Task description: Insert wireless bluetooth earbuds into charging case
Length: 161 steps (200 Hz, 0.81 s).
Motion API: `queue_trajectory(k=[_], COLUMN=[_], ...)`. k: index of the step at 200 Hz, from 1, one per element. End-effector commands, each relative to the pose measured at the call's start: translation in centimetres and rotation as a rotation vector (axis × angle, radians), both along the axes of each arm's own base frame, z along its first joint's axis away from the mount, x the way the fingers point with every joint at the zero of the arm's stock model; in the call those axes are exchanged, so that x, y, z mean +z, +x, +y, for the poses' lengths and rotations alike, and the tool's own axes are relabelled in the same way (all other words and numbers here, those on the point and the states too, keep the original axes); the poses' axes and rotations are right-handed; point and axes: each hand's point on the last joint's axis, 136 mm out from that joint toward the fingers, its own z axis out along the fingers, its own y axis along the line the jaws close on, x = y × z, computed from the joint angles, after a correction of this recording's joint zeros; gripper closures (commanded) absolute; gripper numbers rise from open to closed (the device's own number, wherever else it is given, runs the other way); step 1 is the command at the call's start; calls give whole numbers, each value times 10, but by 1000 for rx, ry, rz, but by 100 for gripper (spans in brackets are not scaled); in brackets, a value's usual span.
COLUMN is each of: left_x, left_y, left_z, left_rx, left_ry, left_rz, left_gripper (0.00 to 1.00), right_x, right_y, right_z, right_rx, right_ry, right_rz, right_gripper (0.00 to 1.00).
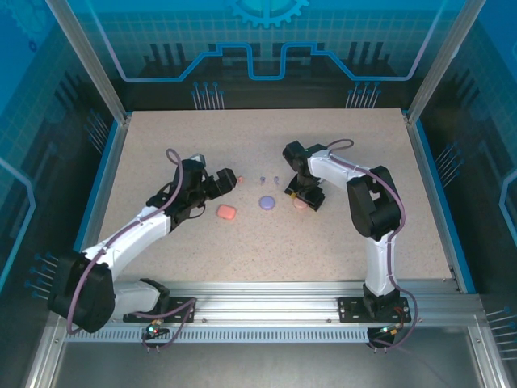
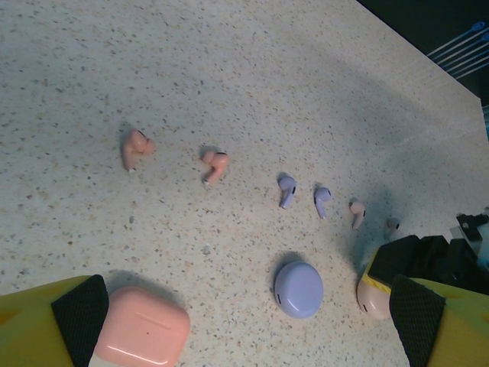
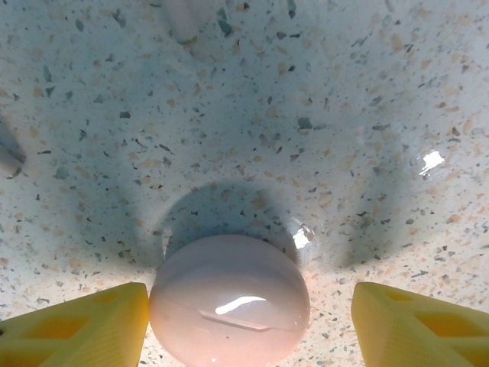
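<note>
Beige case (image 3: 229,302), lid closed, centred between parted, not yet clamped fingers of right gripper (image 3: 248,310); beige earbuds (image 2: 357,212) loose just beyond case; left gripper (image 2: 248,313) spread wide, farther from case.

The middle of the table (image 1: 242,137) is taken up by a row of earbuds (image 2: 286,189), with the pink case (image 2: 141,329), purple case (image 2: 298,289) and pale case (image 3: 229,294) set just near of it. The pale case is straddled by the jaws of the right gripper (image 3: 248,329), with a gap left on one side. Bare table is left at the far side, the near side and along both edges.
</note>
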Motion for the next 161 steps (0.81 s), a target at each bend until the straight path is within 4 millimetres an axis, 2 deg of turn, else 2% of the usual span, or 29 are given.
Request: queue_trajectory(k=[1,70,121,161], left_x=[6,0,-5,-8], left_y=[1,-2,-9,-19], left_z=[-13,-32,-56,-81], left_rx=[-34,-71,-146,-196], left_ry=[-5,21,-41,-129], left_rz=[5,30,66,55], left_gripper=[1,1,1,1], right_x=[-14,-25,-29,-28], right_y=[-9,-11,-11,-17], right_z=[-1,6,9,9], right_rx=[8,-32,-32,-24], right_ry=[-27,9,26,50], right_rz=[41,54,54,41], right_gripper=[30,31,45,49])
